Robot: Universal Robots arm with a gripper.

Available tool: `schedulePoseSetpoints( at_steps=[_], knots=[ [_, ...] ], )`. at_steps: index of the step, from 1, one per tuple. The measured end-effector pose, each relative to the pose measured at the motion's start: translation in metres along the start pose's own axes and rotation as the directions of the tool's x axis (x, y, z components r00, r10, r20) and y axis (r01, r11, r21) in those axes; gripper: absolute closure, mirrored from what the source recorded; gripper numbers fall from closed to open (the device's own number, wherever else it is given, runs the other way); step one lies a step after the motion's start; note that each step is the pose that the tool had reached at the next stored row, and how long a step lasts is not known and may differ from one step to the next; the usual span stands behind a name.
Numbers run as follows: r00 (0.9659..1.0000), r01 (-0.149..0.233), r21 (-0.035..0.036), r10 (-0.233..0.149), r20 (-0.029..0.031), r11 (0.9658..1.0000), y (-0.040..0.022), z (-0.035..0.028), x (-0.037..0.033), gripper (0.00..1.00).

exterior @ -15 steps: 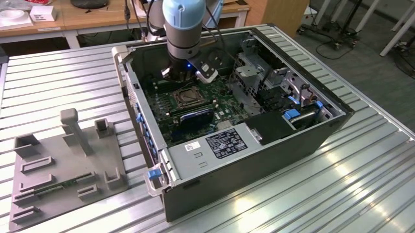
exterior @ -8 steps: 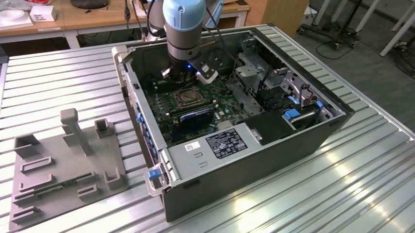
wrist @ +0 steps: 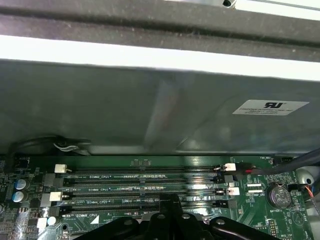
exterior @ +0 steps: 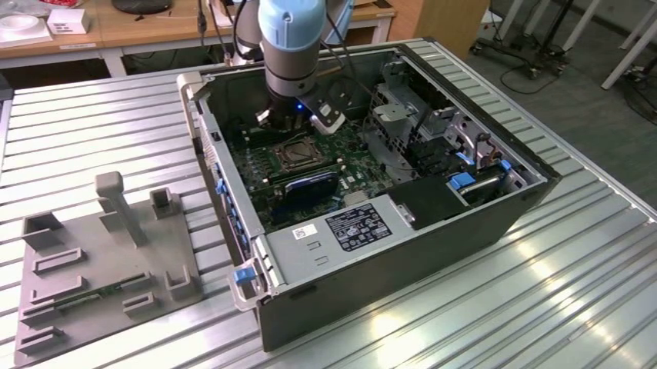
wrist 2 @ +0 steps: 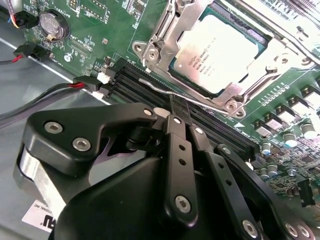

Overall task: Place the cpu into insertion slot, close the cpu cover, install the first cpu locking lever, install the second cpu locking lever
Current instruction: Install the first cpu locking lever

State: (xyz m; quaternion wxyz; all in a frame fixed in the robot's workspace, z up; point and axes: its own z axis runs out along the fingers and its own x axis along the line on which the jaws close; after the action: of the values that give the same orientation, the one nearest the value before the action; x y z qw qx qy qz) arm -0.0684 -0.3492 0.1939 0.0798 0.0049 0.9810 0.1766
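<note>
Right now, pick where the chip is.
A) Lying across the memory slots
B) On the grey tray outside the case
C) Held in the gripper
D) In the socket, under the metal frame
D: in the second wrist view the chip lies flat on the green board, with the metal frame down around its edges, apart from the gripper.

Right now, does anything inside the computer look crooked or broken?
Nothing looks broken. The cpu lies flat in the insertion slot, with the cpu cover down around it. One thin locking lever runs beside the slot, right at the gripper tip; whether it is latched is unclear.
</note>
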Motion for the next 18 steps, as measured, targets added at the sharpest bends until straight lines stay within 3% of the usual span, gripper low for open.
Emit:
schedulePoseSetpoints(
  at_steps=[18],
  knots=[
    [1.0000,0.000,0.0002,0.000,-0.0001,1.0000,-0.0011,0.0050,-0.0018,0.89]
  ],
)
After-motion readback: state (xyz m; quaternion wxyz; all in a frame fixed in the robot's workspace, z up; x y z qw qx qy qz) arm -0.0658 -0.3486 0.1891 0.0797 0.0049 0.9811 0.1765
